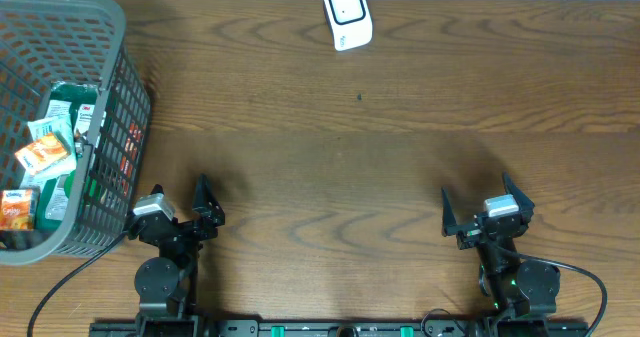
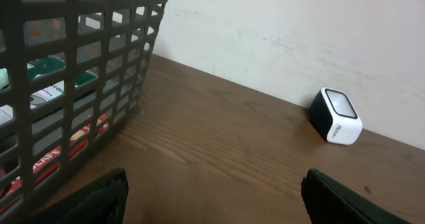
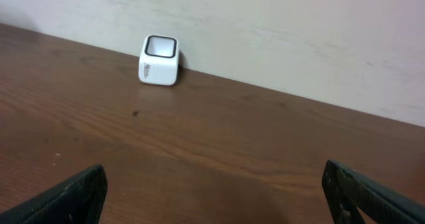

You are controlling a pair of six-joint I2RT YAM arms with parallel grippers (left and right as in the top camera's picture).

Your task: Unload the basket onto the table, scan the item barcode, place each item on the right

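A white barcode scanner [image 1: 347,14] with a dark window stands at the table's far edge; it also shows in the left wrist view [image 2: 337,115] and the right wrist view [image 3: 159,60]. The items lie in a grey mesh basket [image 1: 130,97] at the far left: orange packets [image 1: 45,155] and green packs [image 1: 75,102], partly seen through the mesh [image 2: 60,91]. My left gripper [image 1: 182,202] [image 2: 214,177] hovers open near the front edge, just right of the basket, holding nothing. My right gripper [image 1: 482,202] [image 3: 214,169] is open and empty at the front right.
The basket wall [image 2: 80,64] rises close on the left of my left gripper. A pale wall [image 3: 265,18] runs behind the table's far edge. Brown wooden tabletop [image 1: 330,157] lies between the grippers and the scanner.
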